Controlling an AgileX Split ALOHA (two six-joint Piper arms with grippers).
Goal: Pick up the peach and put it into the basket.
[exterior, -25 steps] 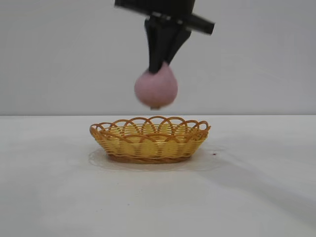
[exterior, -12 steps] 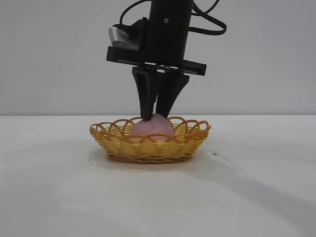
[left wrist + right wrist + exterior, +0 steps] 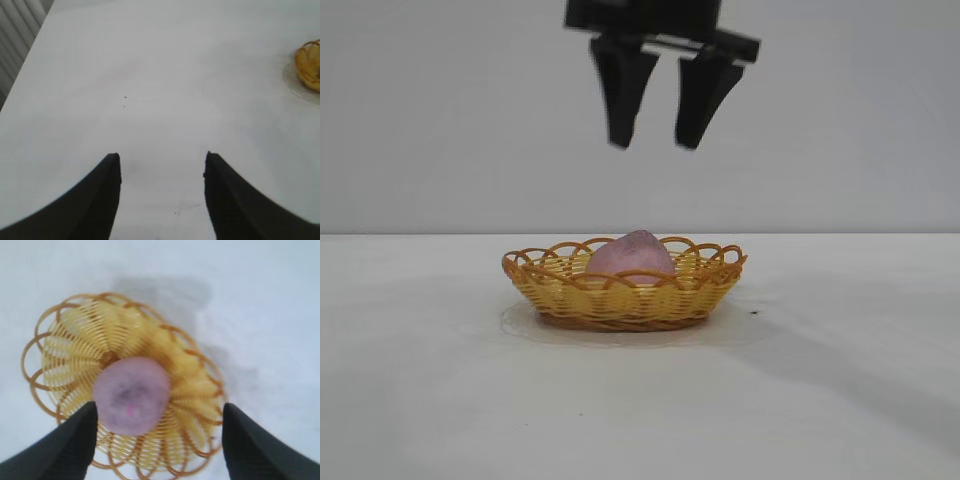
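- Now the right gripper (image 3: 663, 140) has let go & lifted clear above the basket (image 3: 623, 298), fingers spread wide, holding nothing
- peach (image 3: 630, 256) sits inside the basket, near mid – drop looks done, task prob complete
- peach tip points up, tilted slightly; long axis roughly vertical
- left gripper (image 3: 162, 165) parked off to the side, half open, empty

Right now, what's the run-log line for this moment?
peach: in basket | right end effector: open, above peach | left end effector: open, empty
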